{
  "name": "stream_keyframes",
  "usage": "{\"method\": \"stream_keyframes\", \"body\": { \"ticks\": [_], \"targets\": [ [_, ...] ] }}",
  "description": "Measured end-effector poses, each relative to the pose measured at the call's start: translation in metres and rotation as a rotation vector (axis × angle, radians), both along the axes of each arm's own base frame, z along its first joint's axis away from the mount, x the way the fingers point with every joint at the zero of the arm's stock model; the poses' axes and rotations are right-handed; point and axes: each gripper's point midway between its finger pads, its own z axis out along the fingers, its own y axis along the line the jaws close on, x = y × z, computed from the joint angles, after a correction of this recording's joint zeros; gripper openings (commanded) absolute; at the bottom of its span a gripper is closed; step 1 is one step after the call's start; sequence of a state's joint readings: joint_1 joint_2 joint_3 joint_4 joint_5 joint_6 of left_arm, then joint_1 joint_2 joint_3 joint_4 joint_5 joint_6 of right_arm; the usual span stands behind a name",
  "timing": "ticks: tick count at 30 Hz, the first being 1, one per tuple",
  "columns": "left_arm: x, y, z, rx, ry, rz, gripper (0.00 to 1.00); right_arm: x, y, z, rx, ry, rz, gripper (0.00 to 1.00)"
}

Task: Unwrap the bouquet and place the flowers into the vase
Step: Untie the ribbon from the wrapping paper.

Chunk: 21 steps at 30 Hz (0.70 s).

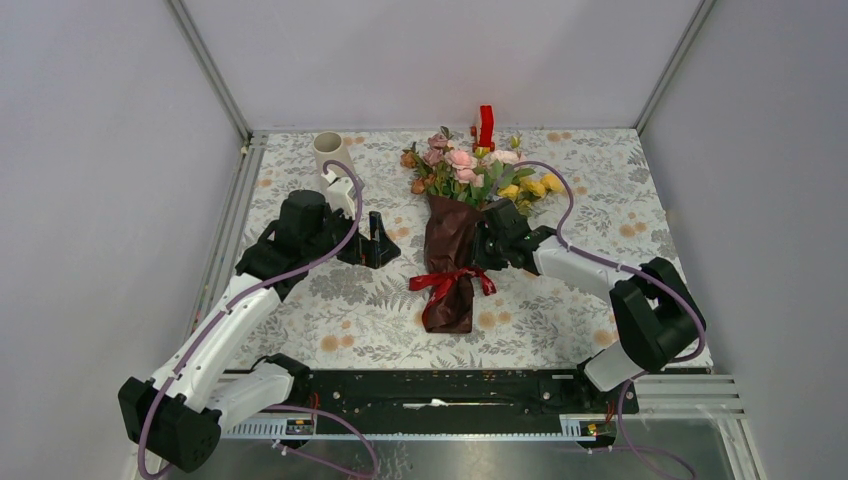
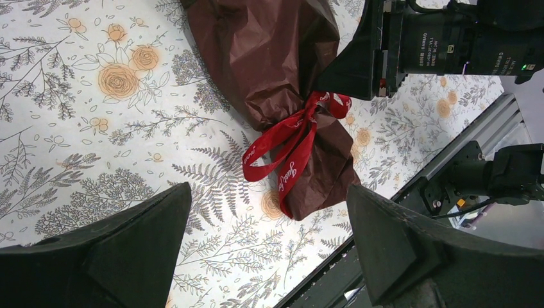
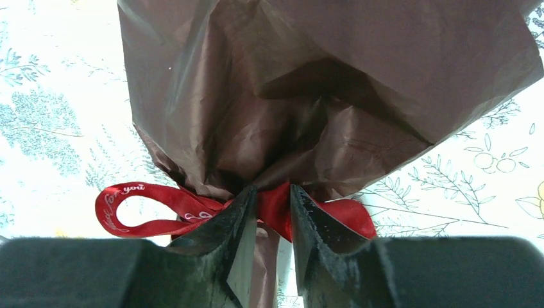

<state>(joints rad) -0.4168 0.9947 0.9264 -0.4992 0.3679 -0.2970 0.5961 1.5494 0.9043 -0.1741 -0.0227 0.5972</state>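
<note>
Near edge: we see both arm bases at the black rail (image 1: 440,385). Mid-table, L side: the left gripper (image 1: 372,242) hangs over the tablecloth (image 1: 350,320) w/ jaws at full spread, holding nothing, near the wrap but apart from it. Centre: the bouquet (image 1: 449,240) lies flat, stem end toward us, blooms away. Its dark red wrapping paper (image 3: 308,96) is still on, cinched by a red ribbon (image 2: 289,144) tied in a bow. R side: the right gripper (image 3: 272,199) sits at ribbon level, jaws narrow, one finger each side of the knot. Whether they already press it we cannot tell. Beyond: the flowers (image 1: 468,168) fan out of the wrap's top. Far L: the vase (image 1: 328,150) stands upright, well apart from the bouquet. Far edge: a red block (image 1: 486,125) behind the blooms.
</note>
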Motion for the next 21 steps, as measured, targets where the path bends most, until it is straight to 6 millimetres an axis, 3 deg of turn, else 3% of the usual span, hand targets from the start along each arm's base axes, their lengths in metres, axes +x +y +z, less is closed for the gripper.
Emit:
{"method": "stream_keyframes", "body": {
  "ticks": [13,21],
  "targets": [
    [0.000,-0.002,0.000,-0.016,-0.003,0.000,0.99,0.000,0.003,0.011,0.021,-0.023,-0.004,0.25],
    [-0.001,-0.004,0.002,-0.030,-0.007,-0.008,0.99,0.002,0.000,0.012,0.002,-0.034,-0.009,0.30]
  ]
}}
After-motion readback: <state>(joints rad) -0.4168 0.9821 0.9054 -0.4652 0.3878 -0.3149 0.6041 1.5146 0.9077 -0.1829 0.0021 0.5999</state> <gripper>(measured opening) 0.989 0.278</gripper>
